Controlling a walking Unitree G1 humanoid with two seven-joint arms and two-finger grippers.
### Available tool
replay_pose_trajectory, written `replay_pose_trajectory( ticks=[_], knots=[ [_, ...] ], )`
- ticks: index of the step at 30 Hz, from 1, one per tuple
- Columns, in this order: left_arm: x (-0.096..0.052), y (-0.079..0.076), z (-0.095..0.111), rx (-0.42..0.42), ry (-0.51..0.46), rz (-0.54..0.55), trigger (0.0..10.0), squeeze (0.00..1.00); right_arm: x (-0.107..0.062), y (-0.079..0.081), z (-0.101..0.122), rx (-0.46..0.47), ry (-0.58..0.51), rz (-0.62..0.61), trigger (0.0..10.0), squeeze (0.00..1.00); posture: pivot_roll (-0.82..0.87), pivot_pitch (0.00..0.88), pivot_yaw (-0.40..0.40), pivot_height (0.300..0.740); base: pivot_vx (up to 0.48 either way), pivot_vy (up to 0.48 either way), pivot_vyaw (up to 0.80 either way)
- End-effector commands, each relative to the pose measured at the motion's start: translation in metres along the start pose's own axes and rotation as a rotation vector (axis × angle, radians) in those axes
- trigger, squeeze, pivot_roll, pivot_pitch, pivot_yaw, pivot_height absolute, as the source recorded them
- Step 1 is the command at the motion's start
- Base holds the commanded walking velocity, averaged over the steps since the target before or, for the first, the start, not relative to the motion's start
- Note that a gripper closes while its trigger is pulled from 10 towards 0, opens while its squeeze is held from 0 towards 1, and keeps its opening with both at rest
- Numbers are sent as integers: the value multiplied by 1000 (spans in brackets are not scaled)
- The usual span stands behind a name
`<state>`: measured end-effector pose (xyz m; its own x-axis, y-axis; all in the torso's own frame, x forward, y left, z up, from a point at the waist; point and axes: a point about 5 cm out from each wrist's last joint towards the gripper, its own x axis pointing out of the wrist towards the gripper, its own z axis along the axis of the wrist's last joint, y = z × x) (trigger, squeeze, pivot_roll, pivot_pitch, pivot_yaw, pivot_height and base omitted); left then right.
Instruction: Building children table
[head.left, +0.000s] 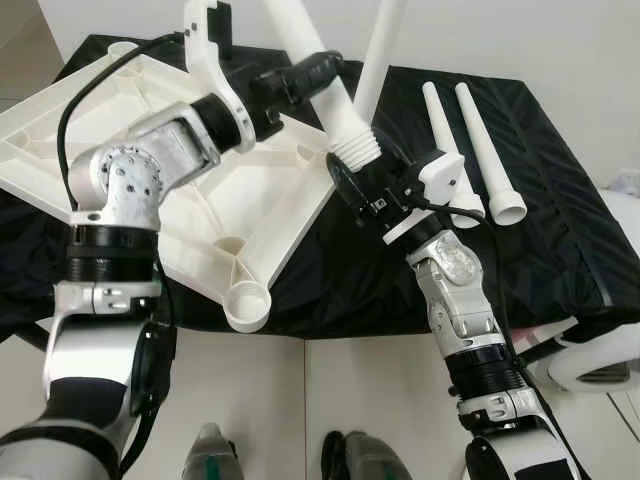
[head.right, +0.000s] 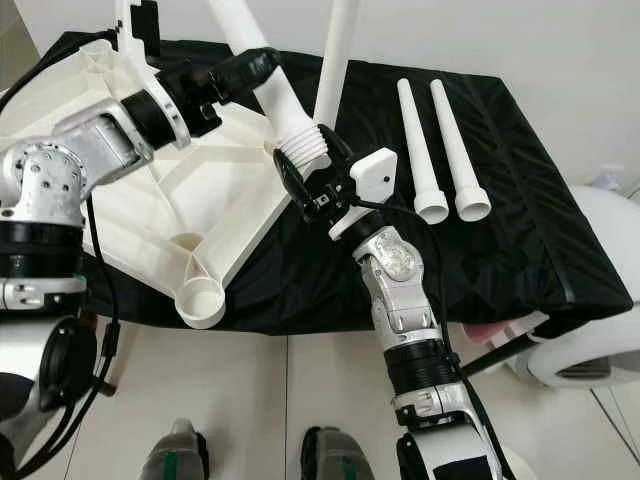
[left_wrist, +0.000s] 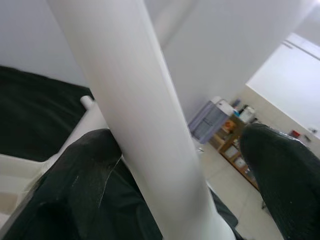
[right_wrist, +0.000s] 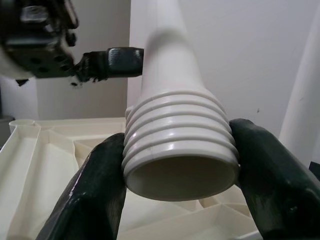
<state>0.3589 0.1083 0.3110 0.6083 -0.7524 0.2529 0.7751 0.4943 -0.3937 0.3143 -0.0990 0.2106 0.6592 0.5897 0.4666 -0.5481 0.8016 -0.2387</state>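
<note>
Both pincers (right_wrist: 180, 185) (head.left: 305, 72) grip leg (head.left: 340, 115) above tabletop (head.left: 120, 110).

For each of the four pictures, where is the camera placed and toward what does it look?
Left and right eye views: on the head, looking down at the upturned white plastic tabletop on black cloth; both arms show.
Left wrist view: along the left gripper around the white leg.
Right wrist view: along the right gripper at that leg's threaded end.
All share this leg.

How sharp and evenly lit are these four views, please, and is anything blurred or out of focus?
Both eye views are sharp and evenly lit; the black cloth shows faint sheen. In the left wrist view the near table leg and left gripper fingers are soft. The right wrist view is crisp on the leg's threaded end, held by the right gripper.
</note>
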Motion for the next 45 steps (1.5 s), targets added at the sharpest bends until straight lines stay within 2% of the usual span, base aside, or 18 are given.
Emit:
replay_pose_trajectory(
  ticks=[1,5,6,9,18,19,22,27,31,32,33,34,36,37,39,42,44,45],
  knots=[
    [2,-3,9,19,-15,-162,10000,0,-5,4,-4,-13,24,35,10000,0,35,60,-71,740,0,0,0],
    [3,2,10,19,-17,-138,10000,0,-6,4,-5,-12,29,39,10000,0,35,59,-70,740,0,0,0],
    [4,13,13,2,-16,-73,10000,0,-9,5,-8,-18,41,44,10000,0,35,56,-65,740,0,0,0],
    [6,20,13,-11,-6,-25,10000,0,-10,6,-9,-22,48,45,10000,0,33,53,-62,740,0,0,0],
    [11,20,16,-15,-4,-20,9686,0,-17,9,-16,-31,78,51,10000,0,32,44,-55,740,0,0,0],
    [12,19,17,-32,-14,-33,0,0,-19,8,-18,-38,88,50,10000,0,33,42,-54,740,0,0,0],
    [13,15,19,-51,-33,-61,0,0,-21,7,-21,-44,99,45,10000,0,32,40,-53,740,0,0,0],
    [15,8,15,-13,-18,-103,0,0,-23,6,-23,-48,110,39,10000,0,34,35,-54,740,0,0,0],
    [17,7,17,-48,-41,-111,0,0,-25,6,-26,-59,124,42,10000,0,37,39,-61,740,0,0,0],
    [18,6,18,-53,-42,-104,0,0,-26,6,-27,-50,134,46,10000,63,39,43,-64,740,0,0,0],
    [18,6,18,-53,-42,-104,0,0,-26,6,-27,-50,134,46,10000,63,39,43,-64,740,0,0,0],
    [20,5,18,-47,-31,-86,1333,0,-28,6,-31,-14,151,55,10000,1000,40,46,-66,740,0,0,0],
    [20,6,18,-42,-24,-76,1333,0,-28,7,-32,6,156,59,10000,1000,40,46,-66,740,0,0,0],
    [20,5,19,-43,-29,-75,10000,0,-29,7,-32,8,160,59,10000,1000,40,49,-67,740,0,0,0],
    [20,5,20,-31,-31,-65,10000,0,-30,6,-33,3,163,53,10000,1000,39,52,-67,740,0,0,0],
    [20,1,22,35,-28,-49,10000,0,-31,5,-33,-2,169,46,10000,1000,40,52,-69,740,0,0,0],
    [19,-4,23,119,-38,-26,10000,0,-31,0,-30,-15,171,24,10000,1000,32,54,-70,740,0,0,0],
    [19,-4,23,119,-38,-26,10000,0,-31,0,-30,-15,171,24,10000,1000,32,54,-70,740,0,0,0]
  ],
)
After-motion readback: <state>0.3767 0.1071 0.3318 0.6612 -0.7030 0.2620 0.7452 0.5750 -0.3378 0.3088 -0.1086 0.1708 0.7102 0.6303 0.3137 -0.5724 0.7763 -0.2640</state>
